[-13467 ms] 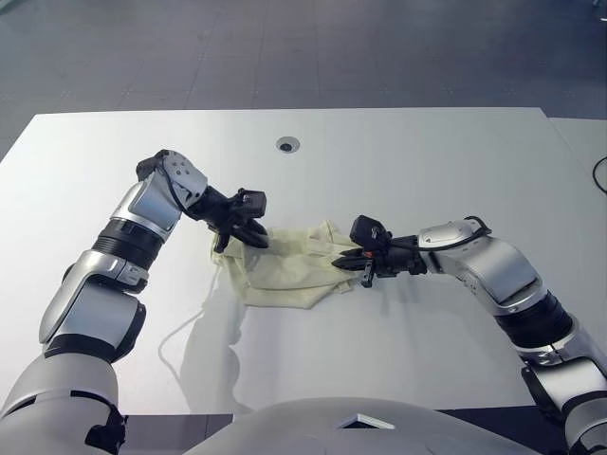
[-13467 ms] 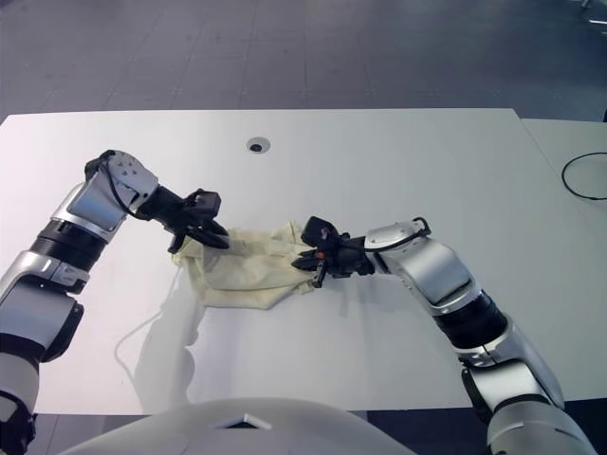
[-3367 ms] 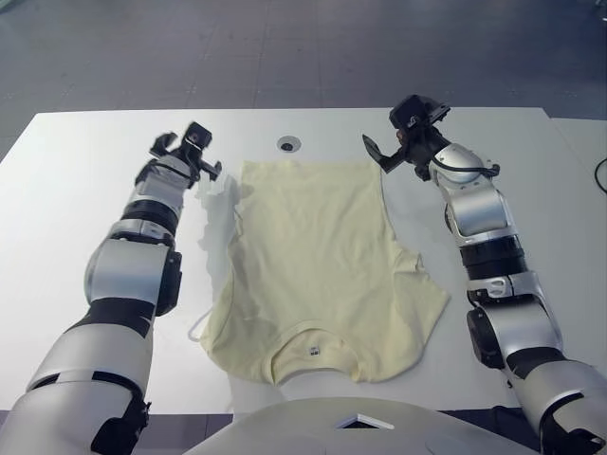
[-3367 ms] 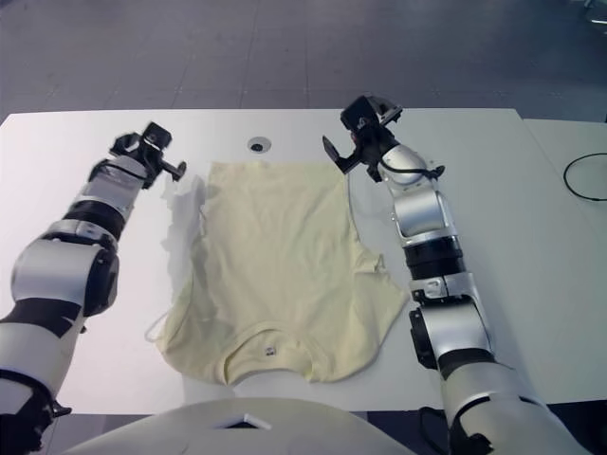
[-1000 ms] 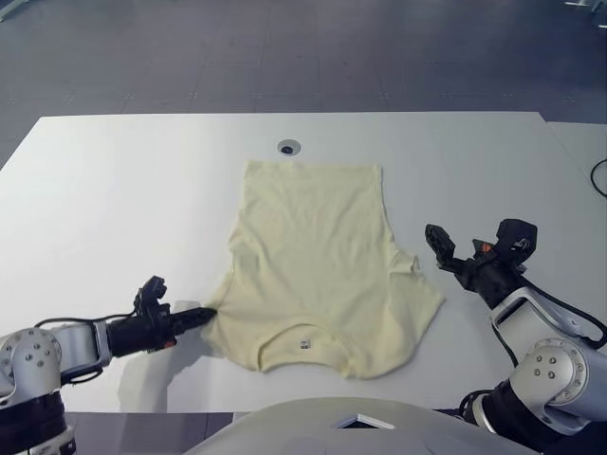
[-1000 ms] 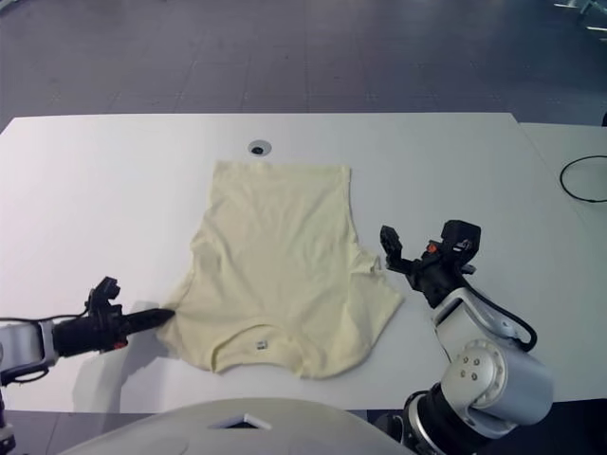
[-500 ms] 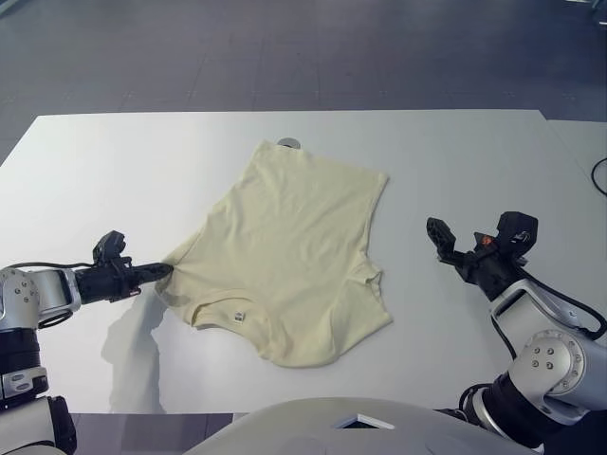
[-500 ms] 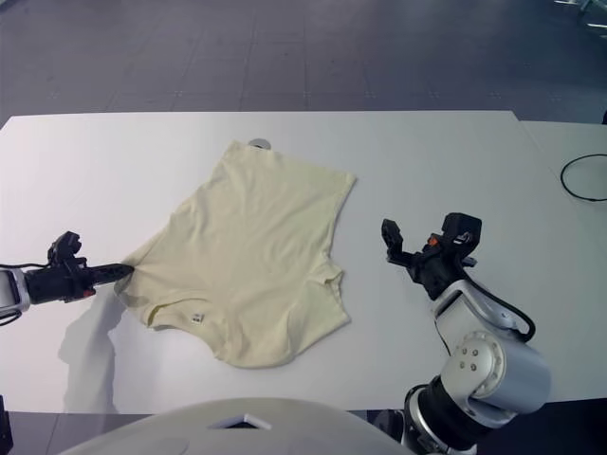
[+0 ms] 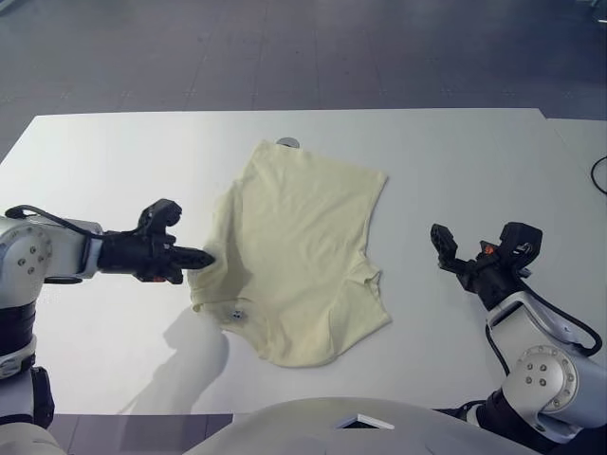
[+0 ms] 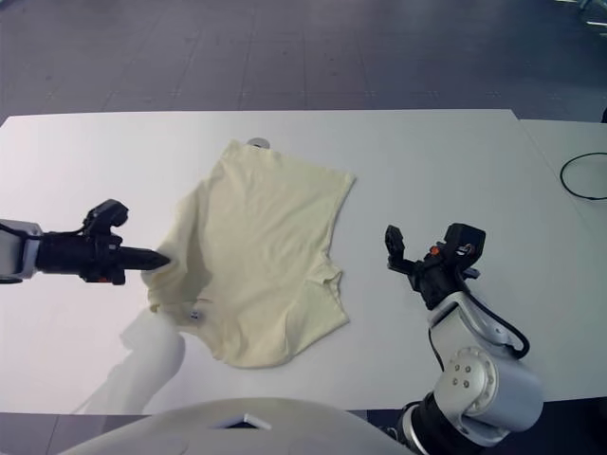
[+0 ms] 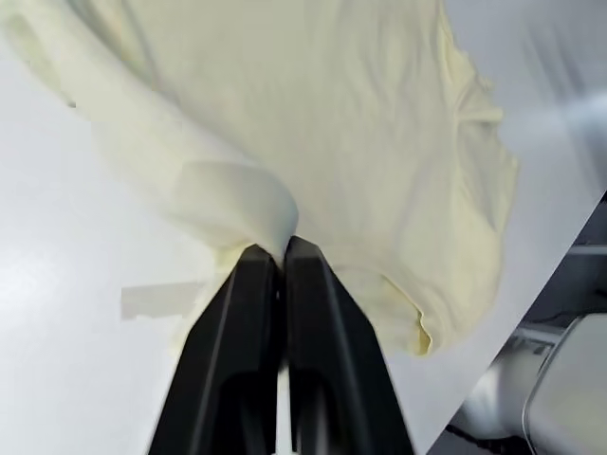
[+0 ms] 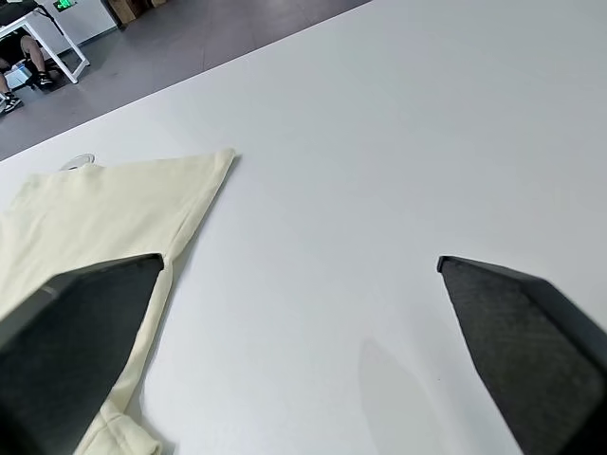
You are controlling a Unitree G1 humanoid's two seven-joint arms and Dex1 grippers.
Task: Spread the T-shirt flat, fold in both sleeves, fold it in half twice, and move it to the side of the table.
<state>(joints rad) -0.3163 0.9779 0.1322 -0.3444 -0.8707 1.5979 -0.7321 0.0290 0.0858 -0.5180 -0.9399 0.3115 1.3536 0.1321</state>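
A pale yellow T-shirt [image 9: 299, 246] lies skewed on the white table [image 9: 114, 161], hem toward the far side, collar toward me. My left gripper [image 9: 201, 257] is shut on the shirt's left sleeve and holds that fold lifted above the table, over the shirt's left edge. In the left wrist view the fingers [image 11: 248, 284] pinch a bunched fold of the T-shirt [image 11: 313, 142]. My right gripper [image 9: 479, 254] hovers open to the right of the shirt, apart from it, with its fingertips [image 12: 493, 284] spread wide and the T-shirt [image 12: 104, 204] farther off.
A round grommet hole [image 9: 286, 142] sits at the shirt's far edge, partly covered. A black cable [image 10: 583, 175] lies on the neighbouring table at the right. Bare tabletop [image 9: 493, 161] lies right of the shirt and along the left side.
My left gripper has carried the sleeve to the right and upward, folding it over the shirt's left side. The right arm has barely moved.
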